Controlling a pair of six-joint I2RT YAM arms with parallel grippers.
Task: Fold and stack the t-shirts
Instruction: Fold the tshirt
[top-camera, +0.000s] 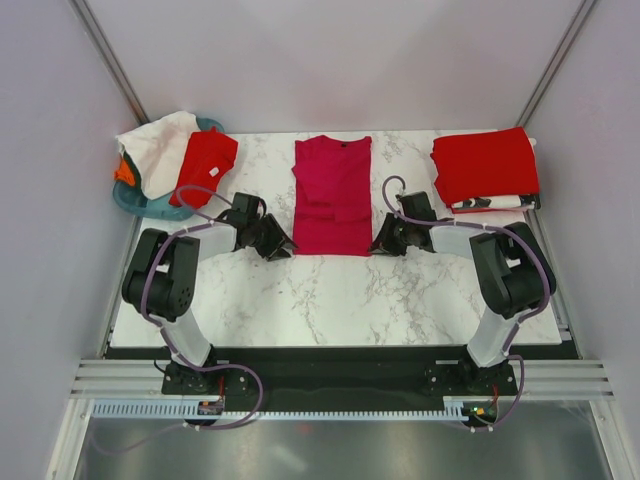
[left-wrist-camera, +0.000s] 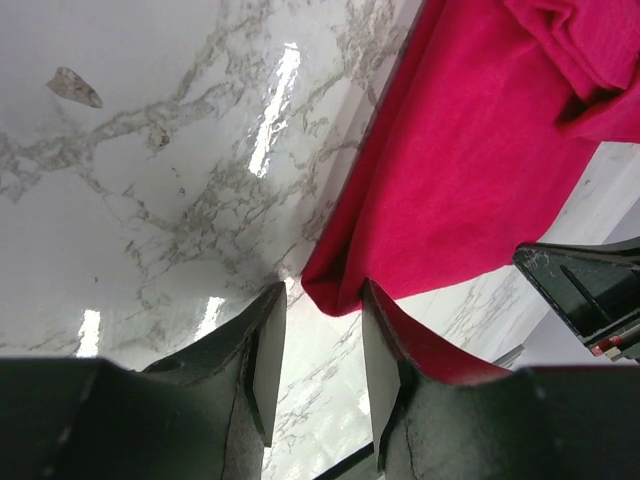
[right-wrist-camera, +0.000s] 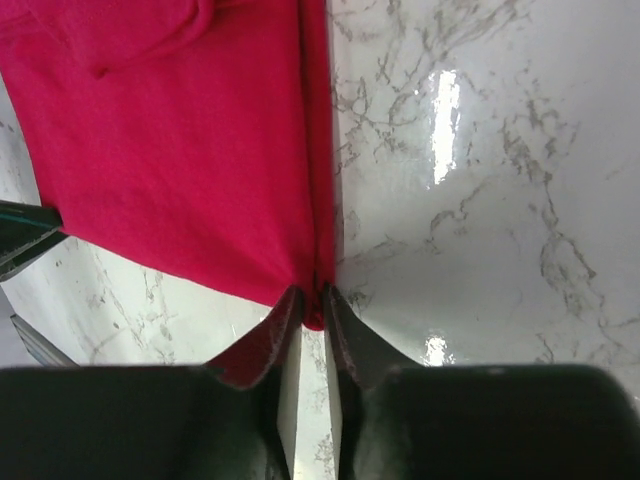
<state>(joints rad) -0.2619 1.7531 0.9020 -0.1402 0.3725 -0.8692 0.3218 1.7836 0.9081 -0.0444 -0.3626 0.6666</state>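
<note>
The magenta shirt (top-camera: 332, 195) lies flat at centre frame on the table (top-camera: 330, 300). The right fingers (right-wrist-camera: 350, 370) pinch its lower right corner. The left fingers (left-wrist-camera: 225, 360) stand apart, empty, at its lower left corner.

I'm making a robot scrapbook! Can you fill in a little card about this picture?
shirt being folded: magenta shirt, flat mid-table
left pincer: open, at its near left corner
right pincer: shut on its near right corner
done pile: red shirt on top, far right
waiting: loose shirts in teal basket, far left
</note>
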